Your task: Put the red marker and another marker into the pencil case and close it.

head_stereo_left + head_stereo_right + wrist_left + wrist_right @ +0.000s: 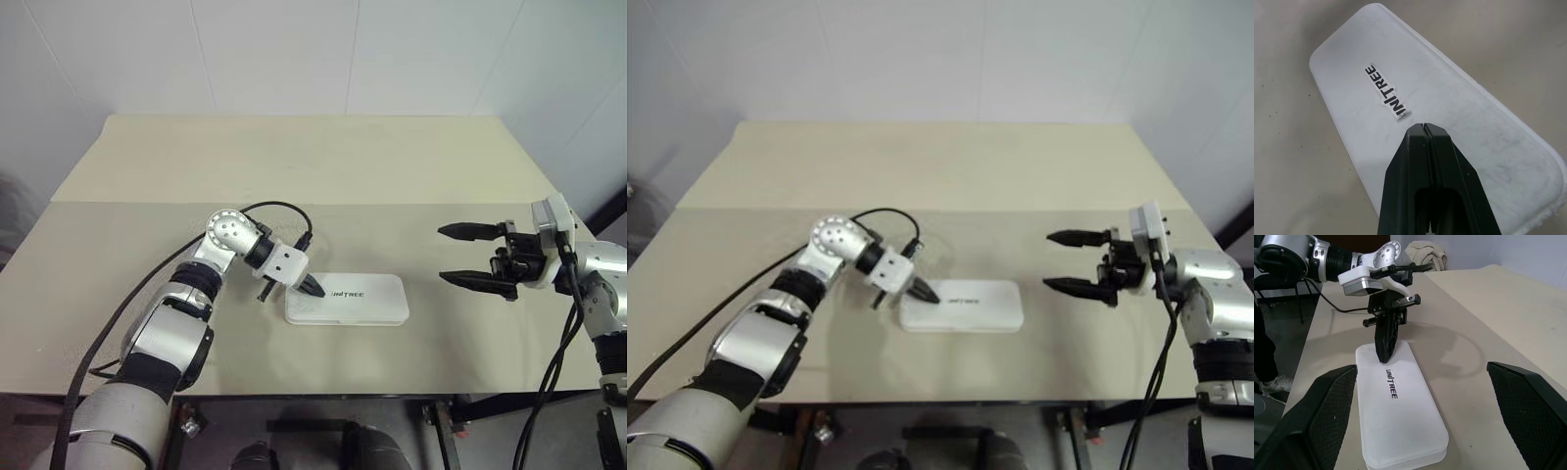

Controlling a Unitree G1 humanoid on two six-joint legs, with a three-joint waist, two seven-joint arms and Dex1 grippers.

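1. Pencil case (348,300): white, rounded corners, lying flat near the middle of the beige surface (294,166), toward its near edge. Lid down; contents hidden. Dark "UNITREE" lettering (1385,91) on the lid.
2. Left hand (313,288): black fingers pressed together, holding nothing, tips angled down onto the lid at the case's left end, just beside the lettering.
3. Right hand (468,255): fingers spread wide, empty, pointing left, raised above the surface, well apart from the case on its right.
4. Black cable (277,208): loops over the left wrist.
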